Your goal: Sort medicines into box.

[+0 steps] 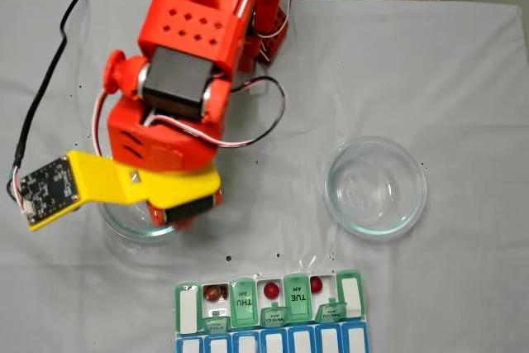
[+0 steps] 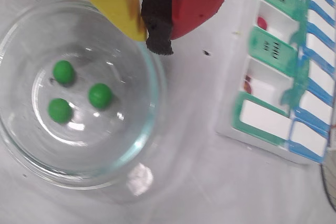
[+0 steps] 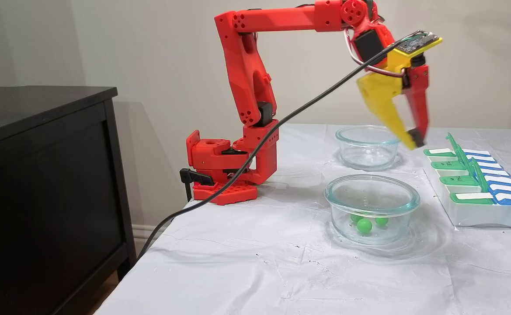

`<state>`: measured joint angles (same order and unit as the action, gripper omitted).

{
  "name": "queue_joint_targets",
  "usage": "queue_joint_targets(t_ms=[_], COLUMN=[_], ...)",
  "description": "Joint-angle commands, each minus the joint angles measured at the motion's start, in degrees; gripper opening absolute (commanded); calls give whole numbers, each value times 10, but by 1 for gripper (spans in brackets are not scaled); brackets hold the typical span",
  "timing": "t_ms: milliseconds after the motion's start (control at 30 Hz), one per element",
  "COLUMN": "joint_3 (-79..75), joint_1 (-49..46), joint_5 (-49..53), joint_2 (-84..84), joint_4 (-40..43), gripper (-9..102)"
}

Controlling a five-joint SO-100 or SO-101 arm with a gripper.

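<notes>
White cloth covers the table [image 3: 246, 267], beside a black cabinet [image 3: 41, 175]. Red arm [image 3: 255, 78] reaches out above the table; its gripper [image 3: 414, 141] (one yellow finger, one red) hangs in the air with tips pressed together on their black foam pad [image 2: 157, 27], holding nothing. Near glass dish [image 3: 372, 208] contains three green balls [image 2: 100, 95]; a second dish [image 1: 376, 186] stands apart. Pill organizer [image 1: 269, 307] lies at the table edge, four dark red balls [image 1: 271, 289] in open green compartments.

The gripper [image 2: 157, 24] is closed, its tips meeting on black foam. Three green balls [image 2: 100, 96] lie in a glass dish [image 2: 152, 77] below it. The pill box [image 2: 273, 129] sits to its right.
</notes>
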<state>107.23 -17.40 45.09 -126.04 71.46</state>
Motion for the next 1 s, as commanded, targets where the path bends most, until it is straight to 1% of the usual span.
queue_joint_targets(t_ms=[0,67,133,233,267,367,433,600,767,967], joint_3=[-30,6,18,8,-5,-41,-54,-52,-39,-24], joint_1=[-38,-59,-82,-113,-123,-132,-129,-119,-113,-98], joint_5=[47,84,130,218,233,246,250,253,256,262], joint_2=[4,-14,-19,14,38,105,129,128,131,107], joint_4=[44,18,10,58,82,135,143,120,101,57], gripper=[0,0,1,9,10,16,18,18,22,23])
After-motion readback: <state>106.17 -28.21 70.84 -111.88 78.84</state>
